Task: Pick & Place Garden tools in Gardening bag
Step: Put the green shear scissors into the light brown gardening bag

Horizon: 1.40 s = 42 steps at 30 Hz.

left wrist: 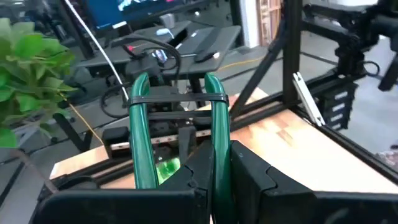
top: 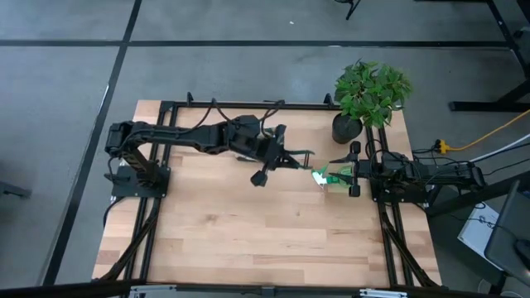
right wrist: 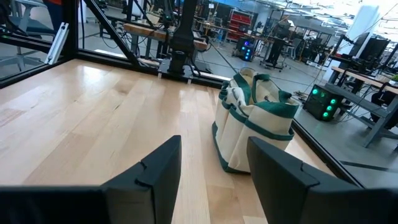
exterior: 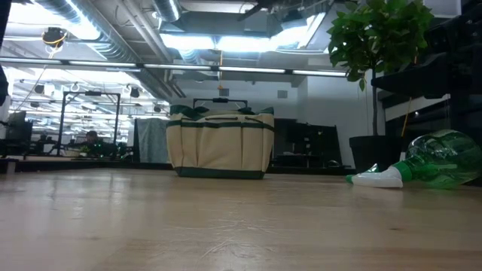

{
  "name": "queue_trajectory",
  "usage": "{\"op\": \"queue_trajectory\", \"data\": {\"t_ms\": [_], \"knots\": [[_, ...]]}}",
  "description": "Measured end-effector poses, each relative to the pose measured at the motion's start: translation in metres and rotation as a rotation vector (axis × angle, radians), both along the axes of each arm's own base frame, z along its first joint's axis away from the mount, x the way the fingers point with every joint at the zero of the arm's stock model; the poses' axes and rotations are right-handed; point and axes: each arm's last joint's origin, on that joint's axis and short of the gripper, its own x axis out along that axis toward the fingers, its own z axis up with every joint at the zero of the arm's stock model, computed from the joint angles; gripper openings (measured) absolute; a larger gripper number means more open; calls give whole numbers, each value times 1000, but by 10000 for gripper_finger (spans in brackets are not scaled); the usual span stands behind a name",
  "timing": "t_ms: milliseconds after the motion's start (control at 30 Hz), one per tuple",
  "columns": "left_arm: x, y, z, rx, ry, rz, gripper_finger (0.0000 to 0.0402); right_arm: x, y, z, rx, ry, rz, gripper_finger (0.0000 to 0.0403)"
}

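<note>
My left gripper (top: 286, 157) hangs over the table's middle, shut on the pruning shears (top: 303, 155), whose two green handles (left wrist: 138, 137) stick out past the fingers toward the right edge. A dark band (left wrist: 177, 99) joins the handles near their free ends. The cream-and-green gardening bag (exterior: 220, 143) stands upright on its base toward the far side (right wrist: 252, 124); the left arm hides it in the high view. A green-and-white spray bottle (top: 325, 175) lies on its side on the table (exterior: 425, 164). My right gripper (right wrist: 214, 168) waits open at the right edge (top: 346, 170). My left gripper pinches one green handle of the shears (left wrist: 219, 152) between its two fingers, at the end away from the band. The other handle runs outside the left-hand finger (left wrist: 186, 180). The fingers lie nearly level and along the handles. The shears are lifted clear of the table.
A potted green plant (top: 371, 87) in a black pot (top: 346, 127) stands at the far right corner. A black frame (top: 248, 105) runs along the table's edges. Bare wood (top: 248, 223) lies toward the near side.
</note>
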Motion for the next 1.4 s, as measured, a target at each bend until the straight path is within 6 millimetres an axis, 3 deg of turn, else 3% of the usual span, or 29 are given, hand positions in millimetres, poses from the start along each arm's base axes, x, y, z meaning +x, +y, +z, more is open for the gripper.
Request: {"op": "queue_trajectory", "data": {"t_ms": [133, 300, 600, 833, 1000, 1400], "knots": [[3, 7, -1, -14, -8, 99, 29, 0, 0, 0, 0, 0, 1, 185], [14, 13, -18, -6, 41, 261, 29, 0, 0, 0, 0, 0, 1, 185], [20, 27, -36, -25, 30, 249, 29, 0, 0, 0, 0, 0, 2, 185], [7, 48, -71, -107, -97, 285, 29, 0, 0, 0, 0, 0, 1, 186], [-4, 61, -86, -118, -153, 313, 29, 0, 0, 0, 0, 0, 1, 186], [-28, 88, -121, -150, -29, 372, 29, 0, 0, 0, 0, 0, 1, 186]]}}
